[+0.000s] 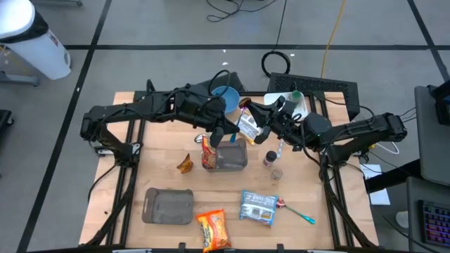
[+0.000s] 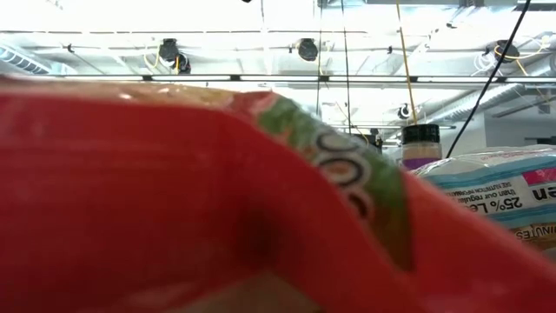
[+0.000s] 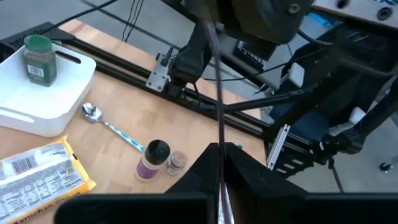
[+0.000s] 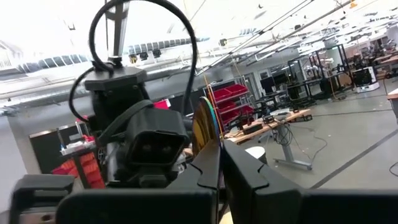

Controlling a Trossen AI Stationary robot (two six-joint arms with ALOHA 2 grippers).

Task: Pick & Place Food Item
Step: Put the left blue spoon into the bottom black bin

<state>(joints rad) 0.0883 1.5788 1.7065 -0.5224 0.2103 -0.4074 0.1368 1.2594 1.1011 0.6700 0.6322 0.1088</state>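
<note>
the left tool (image 1: 226, 132) hangs just above the clear container (image 1: 232, 157) near the middle of the table (image 1: 133, 177), its fingers (image 3: 205, 171) pressed together on a thin utensil with a blue handle (image 1: 247, 126). the right tool (image 1: 261, 128) comes in just beside it on the container's far right side, fingers (image 4: 245, 177) pinched on the same utensil, so the utensil is held in the air between both arms. an orange-red snack bag (image 1: 208, 153) stands in the container's left end. just right of the container stand two small spice jars (image 1: 271, 159).
</note>
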